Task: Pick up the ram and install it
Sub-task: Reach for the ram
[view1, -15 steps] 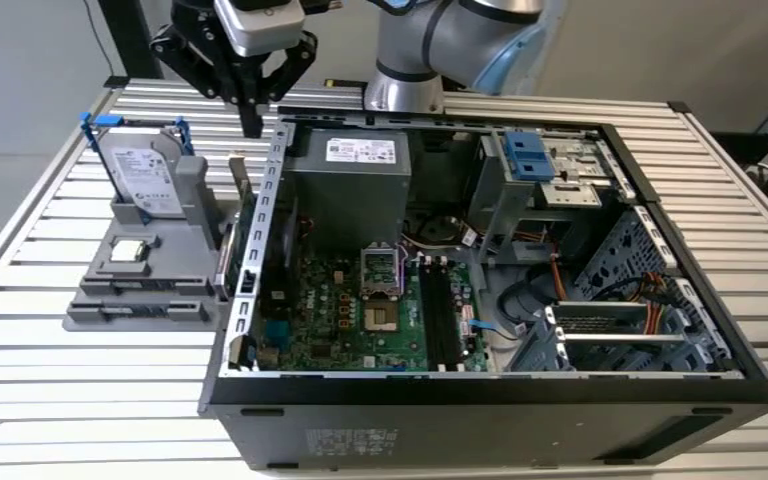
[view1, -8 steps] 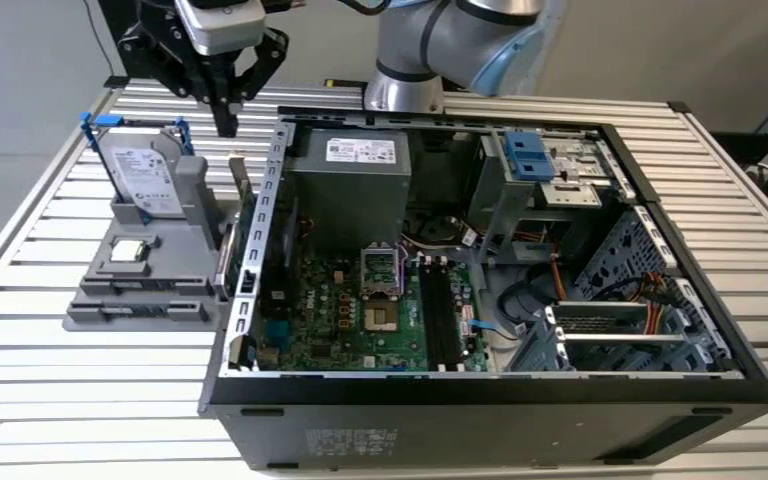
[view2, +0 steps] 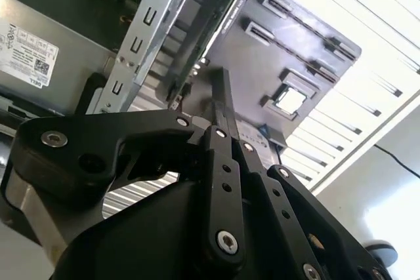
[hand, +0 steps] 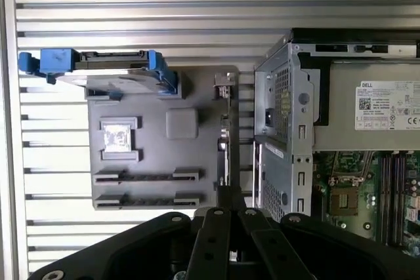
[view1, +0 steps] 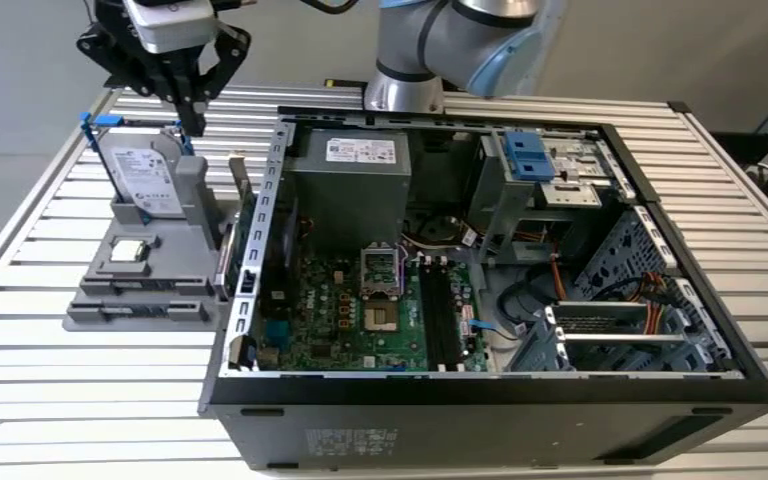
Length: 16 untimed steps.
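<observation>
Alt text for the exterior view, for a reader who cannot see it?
The arm's end effector hovers, shut, above a grey fixture holding an upright hard drive on a slatted table. The ram stands on edge in the two long holders at the fixture's front, beside an open computer case.

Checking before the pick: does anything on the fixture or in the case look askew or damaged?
Nothing stands out. The ram stands on edge in the grey fixture beside the open case, the hard drive stands in its holder, and the gripper hangs above them, holding nothing.
</observation>
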Tool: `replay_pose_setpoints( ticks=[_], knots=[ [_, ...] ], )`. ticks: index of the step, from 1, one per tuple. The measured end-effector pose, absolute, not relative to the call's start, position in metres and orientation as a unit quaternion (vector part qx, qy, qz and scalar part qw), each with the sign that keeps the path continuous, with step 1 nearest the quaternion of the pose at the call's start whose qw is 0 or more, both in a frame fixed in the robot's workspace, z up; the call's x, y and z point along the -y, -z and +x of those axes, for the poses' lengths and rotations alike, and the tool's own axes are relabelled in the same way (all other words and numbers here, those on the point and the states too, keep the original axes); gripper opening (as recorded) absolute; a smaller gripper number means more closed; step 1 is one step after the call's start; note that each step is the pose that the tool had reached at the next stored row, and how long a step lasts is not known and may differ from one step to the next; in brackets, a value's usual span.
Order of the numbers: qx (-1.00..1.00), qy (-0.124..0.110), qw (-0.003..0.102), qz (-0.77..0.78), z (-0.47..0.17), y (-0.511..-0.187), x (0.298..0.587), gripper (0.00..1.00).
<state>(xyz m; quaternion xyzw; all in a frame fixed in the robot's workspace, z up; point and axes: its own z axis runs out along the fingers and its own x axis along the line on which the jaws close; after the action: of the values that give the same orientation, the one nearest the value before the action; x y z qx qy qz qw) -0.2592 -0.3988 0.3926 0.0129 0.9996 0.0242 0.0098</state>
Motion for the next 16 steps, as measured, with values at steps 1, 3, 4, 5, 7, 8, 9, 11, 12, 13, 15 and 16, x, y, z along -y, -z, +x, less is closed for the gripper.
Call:
replay_pose_setpoints(
  ticks=[1, 3, 4, 5, 7, 8, 9, 11, 12, 13, 15, 16],
  knots=[
    [-1.000, -0.024, 0.010, 0.013, -0.263, -0.393, 0.399, 0.00],
    [-1.000, -0.024, 0.010, 0.012, -0.271, -0.393, 0.399, 0.00],
    [-1.000, -0.024, 0.010, 0.012, -0.276, -0.393, 0.399, 0.00],
    [-1.000, -0.024, 0.010, 0.012, -0.280, -0.393, 0.399, 0.00],
    [-1.000, -0.024, 0.010, 0.012, -0.288, -0.393, 0.399, 0.00],
    [-1.000, -0.024, 0.010, 0.012, -0.291, -0.393, 0.399, 0.00],
    [-1.000, -0.024, 0.010, 0.012, -0.295, -0.393, 0.399, 0.00],
    [-1.000, -0.024, 0.010, 0.012, -0.301, -0.393, 0.399, 0.00],
    [-1.000, -0.024, 0.010, 0.012, -0.304, -0.393, 0.399, 0.00],
    [-1.000, -0.024, 0.010, 0.012, -0.306, -0.393, 0.399, 0.00],
    [-1.000, -0.024, 0.010, 0.012, -0.313, -0.393, 0.399, 0.00],
    [-1.000, -0.024, 0.010, 0.012, -0.316, -0.393, 0.399, 0.00]
  ],
)
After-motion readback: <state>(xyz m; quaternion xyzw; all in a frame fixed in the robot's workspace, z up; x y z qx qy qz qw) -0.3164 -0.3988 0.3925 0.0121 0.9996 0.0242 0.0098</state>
